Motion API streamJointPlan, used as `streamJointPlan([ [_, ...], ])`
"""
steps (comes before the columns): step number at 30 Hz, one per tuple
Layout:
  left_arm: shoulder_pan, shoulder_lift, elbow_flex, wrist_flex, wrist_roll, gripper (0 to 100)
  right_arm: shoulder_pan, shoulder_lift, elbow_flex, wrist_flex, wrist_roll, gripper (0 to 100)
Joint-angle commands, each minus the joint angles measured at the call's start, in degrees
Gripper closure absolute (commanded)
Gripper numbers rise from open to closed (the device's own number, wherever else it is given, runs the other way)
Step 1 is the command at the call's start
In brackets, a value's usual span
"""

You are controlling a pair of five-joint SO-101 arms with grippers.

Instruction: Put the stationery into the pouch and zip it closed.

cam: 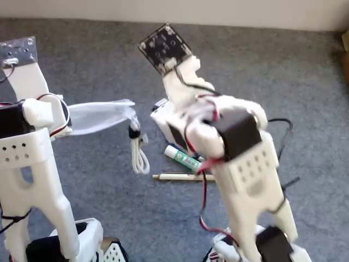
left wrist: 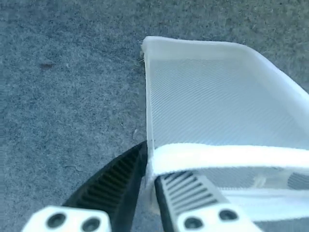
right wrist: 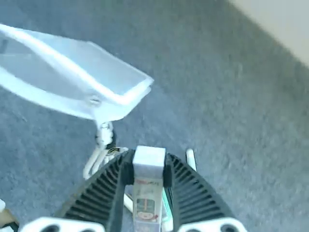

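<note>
On grey carpet (cam: 283,65) by a pale wall (cam: 245,12), left pincer (left wrist: 149,164) clamps pouch (left wrist: 212,101), right pincer (right wrist: 148,158) clamps eraser (right wrist: 146,188).

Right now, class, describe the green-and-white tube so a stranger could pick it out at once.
In the high view, on the grey carpet, look just right of the looped white cord. The tube lies there at a slant, beside a thin wooden stick; it alone is stubby with a green label.
</note>
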Motion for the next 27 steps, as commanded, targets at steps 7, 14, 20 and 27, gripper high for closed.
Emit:
streamJointPlan([
  [7,1.9,11.6,-10.9,1.0,1.6,100,-7.6,-20.0,13.1,-17.3,-0.6,99.4],
  [14,2.4,12.5,-12.3,1.0,1.7,100,-11.9,-27.1,29.9,-40.8,-0.6,99.4],
  [20,2.4,12.5,-12.3,0.9,1.7,100,-15.0,-31.2,48.2,-69.0,-0.6,99.4],
  [27,2.4,12.5,-12.3,0.8,1.7,100,-16.8,-31.8,62.8,-92.4,-0.6,99.4],
])
